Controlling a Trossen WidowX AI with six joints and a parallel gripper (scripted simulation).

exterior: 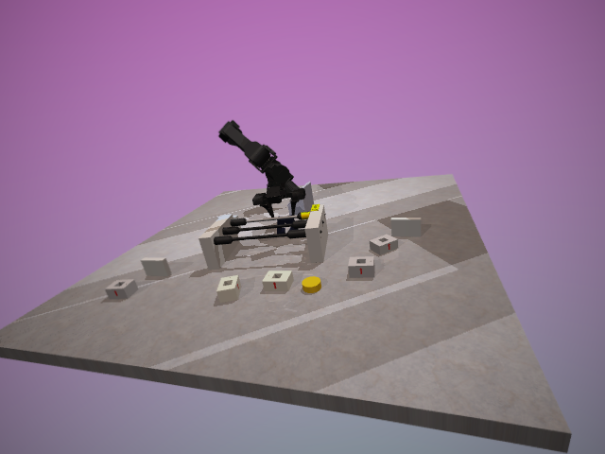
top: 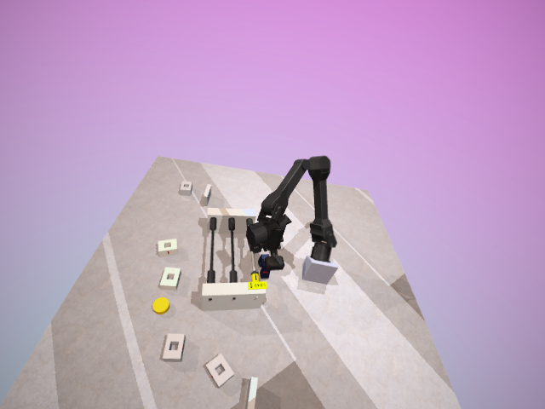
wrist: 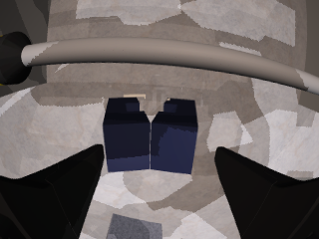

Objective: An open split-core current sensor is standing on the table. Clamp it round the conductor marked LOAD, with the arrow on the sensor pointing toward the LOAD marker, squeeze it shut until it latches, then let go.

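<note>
The bench (top: 352, 343) (exterior: 293, 337) is spanned by the conductor (top: 253, 262) (exterior: 273, 218) (wrist: 150, 51), held up on end blocks, presumably for clamping. The blue sensor (top: 264, 267) (exterior: 281, 225) (wrist: 147, 145) is stood just beside it, flanked by fingers (top: 269, 260) (exterior: 283, 215) kept apart, seemingly for a centred grasp.

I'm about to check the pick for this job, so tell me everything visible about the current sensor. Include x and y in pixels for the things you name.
The current sensor (top: 264, 267) (wrist: 151, 144) is dark navy, apparently smooth plastic, with two blocky halves meeting along a straight seam and a notch between them at one end. The top view shows a small red mark. It stands on the table beside the LOAD conductor, not round it. The tool's two fingers flank it, with a gap visible on each side in the wrist view. Whether its halves are latched, I cannot tell.
</note>
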